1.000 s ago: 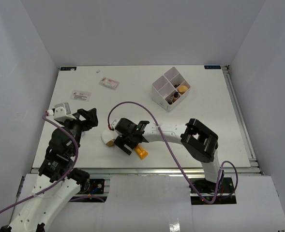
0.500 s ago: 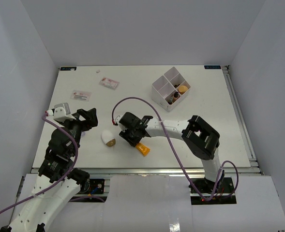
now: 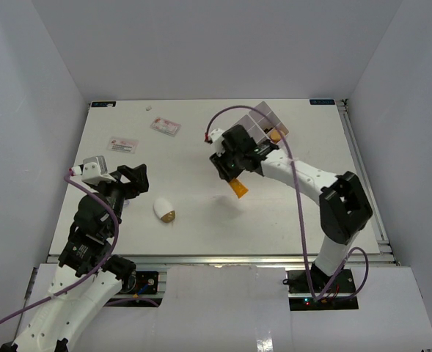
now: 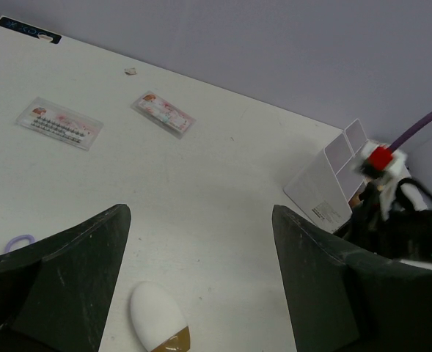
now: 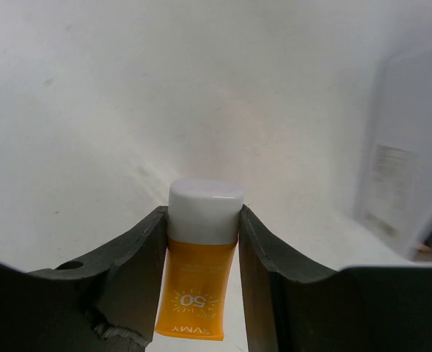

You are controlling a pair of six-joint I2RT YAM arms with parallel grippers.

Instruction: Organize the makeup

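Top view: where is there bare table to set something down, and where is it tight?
Bare: the near middle, between the sponge and the right arm; the far strip between the packets and the box; the right edge beyond the box. Tight: beside the box, where the right hand holds the tube; and around the left hand.

sponge (image 3: 164, 211) lying front-left on table (image 3: 311, 213) | two packets (image 3: 166, 126) (image 3: 122, 145) lying behind it | box (image 4: 322, 192) standing back-right | tube (image 3: 238, 188) hanging between them in right gripper (image 3: 232, 178)
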